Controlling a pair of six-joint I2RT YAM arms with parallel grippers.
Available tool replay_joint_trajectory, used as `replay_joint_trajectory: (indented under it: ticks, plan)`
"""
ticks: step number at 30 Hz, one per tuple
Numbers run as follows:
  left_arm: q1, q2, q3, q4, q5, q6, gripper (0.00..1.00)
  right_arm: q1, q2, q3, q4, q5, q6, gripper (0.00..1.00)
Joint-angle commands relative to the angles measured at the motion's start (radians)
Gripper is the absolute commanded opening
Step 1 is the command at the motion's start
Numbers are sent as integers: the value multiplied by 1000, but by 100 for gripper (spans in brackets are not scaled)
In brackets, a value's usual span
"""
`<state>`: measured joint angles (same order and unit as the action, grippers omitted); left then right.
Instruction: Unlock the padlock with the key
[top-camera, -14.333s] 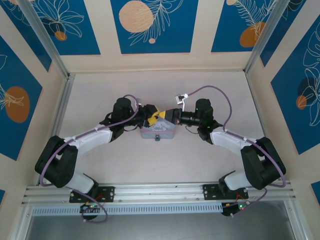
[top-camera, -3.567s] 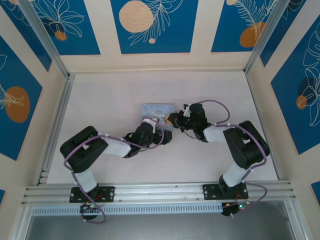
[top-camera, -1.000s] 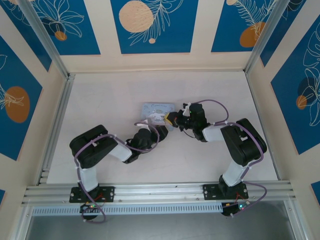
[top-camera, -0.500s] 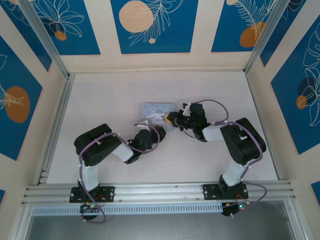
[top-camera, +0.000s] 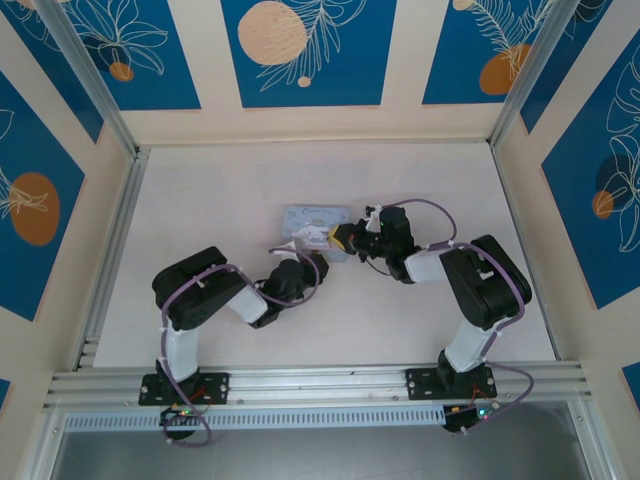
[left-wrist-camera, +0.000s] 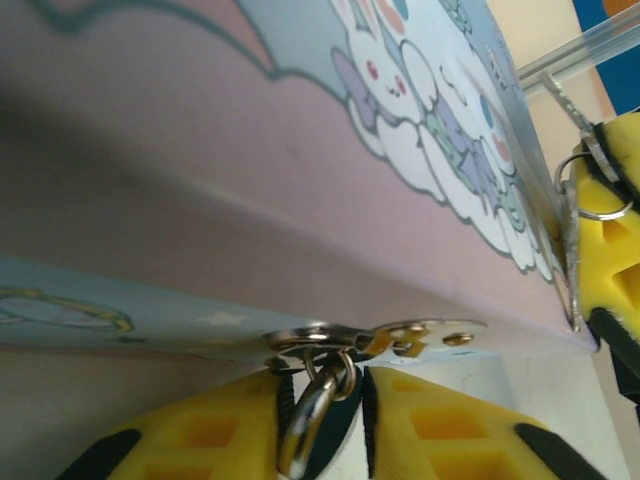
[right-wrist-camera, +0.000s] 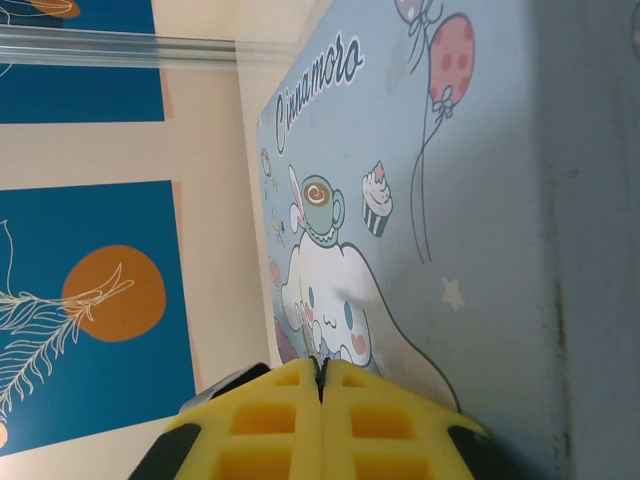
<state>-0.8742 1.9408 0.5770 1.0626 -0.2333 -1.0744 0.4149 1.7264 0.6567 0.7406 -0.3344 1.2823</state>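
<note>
The padlock hangs by its metal shackle from the hasp on the side of the light-blue cartoon tin. In the left wrist view its dark teal body sits between my left gripper's yellow fingers, whose black pads hug it on both sides. My left gripper is at the tin's near side. My right gripper is at the tin's right corner, shut on the key. The key's thin blade pokes out between the pressed fingers of my right gripper, pointing along the tin's lid.
A small key ring hangs at the right fingers. The tin lies mid-table, both arms folded close around it. Aluminium rails and patterned walls enclose the table on three sides.
My left jaws have closed in around the padlock over the last second. The left arm's elbow has drifted slightly right. The right arm and the tin have stayed put.
</note>
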Motion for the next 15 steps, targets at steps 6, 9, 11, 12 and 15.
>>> replay_joint_trajectory:
  ticks: [6,9,11,12,15]
  plan:
    - [9,-27,14,-93,28,-8,12,-10,25,23,-71,-4,-6,0]
    - [16,-68,36,-171,66,-12,6,-14,12,39,-79,-19,-7,0]
    - [19,-105,53,-235,90,-10,1,-19,-9,46,-85,-28,-5,0]
    - [21,-122,61,-267,103,-8,0,-21,-23,46,-90,-26,-4,0]
    - [35,-174,87,-361,146,-3,0,-30,-85,41,-116,-23,-7,0]
